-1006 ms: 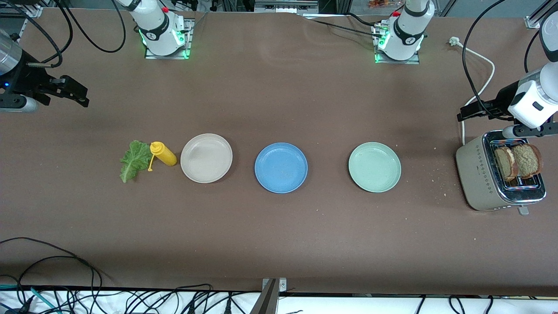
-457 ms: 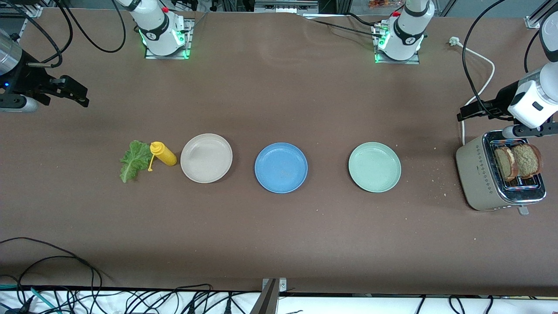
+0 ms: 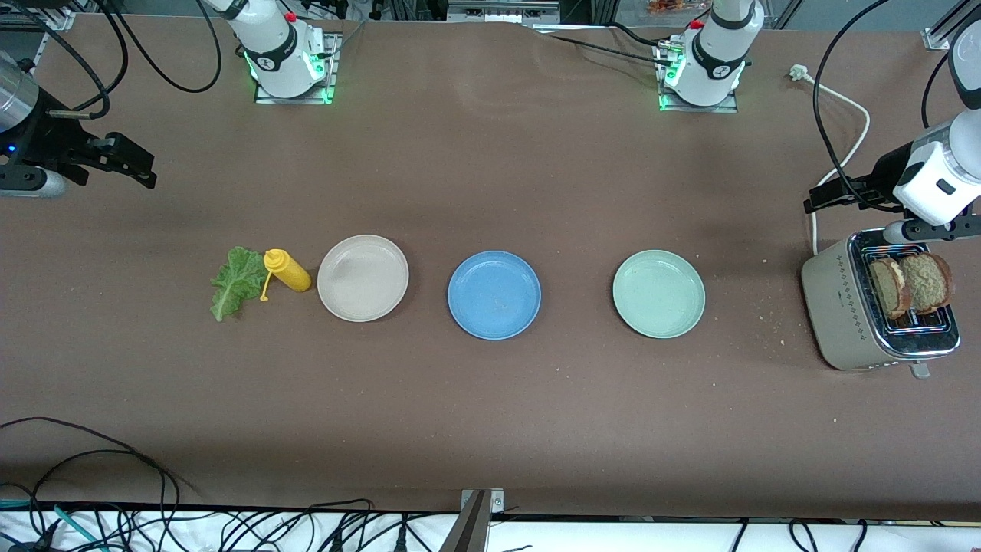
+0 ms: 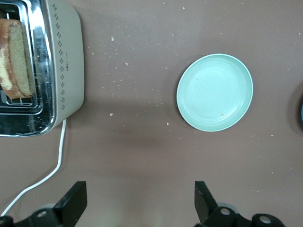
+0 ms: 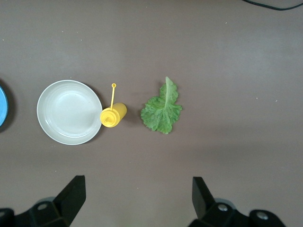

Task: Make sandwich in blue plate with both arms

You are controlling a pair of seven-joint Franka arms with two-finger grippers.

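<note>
While both arms are waiting at the ends of the tabletop (image 3: pixel 490 169), the round, matte blue plate (image 3: pixel 494 295) is sitting bare at the middle of the brown, crumb-dusted surface. Toward the right arm's end from it, a smooth beige plate (image 3: pixel 362 277), a yellow squeeze bottle (image 3: pixel 287 270) lying on its side and a ruffled green lettuce leaf (image 3: pixel 236 281) are forming a row. Toward the left arm's end, a pale mint-green plate (image 3: pixel 658 294) is resting, then a boxy beige toaster (image 3: pixel 877 307) with two coarse brown toast slices (image 3: pixel 912 285) standing in its slots. Hovering just beside the toaster, the left pincer (image 4: pixel 141 208) is standing apart and empty. Well toward the right arm's end from the blue plate, the right pincer (image 5: pixel 137 203) is hanging apart and empty over bare tabletop.
</note>
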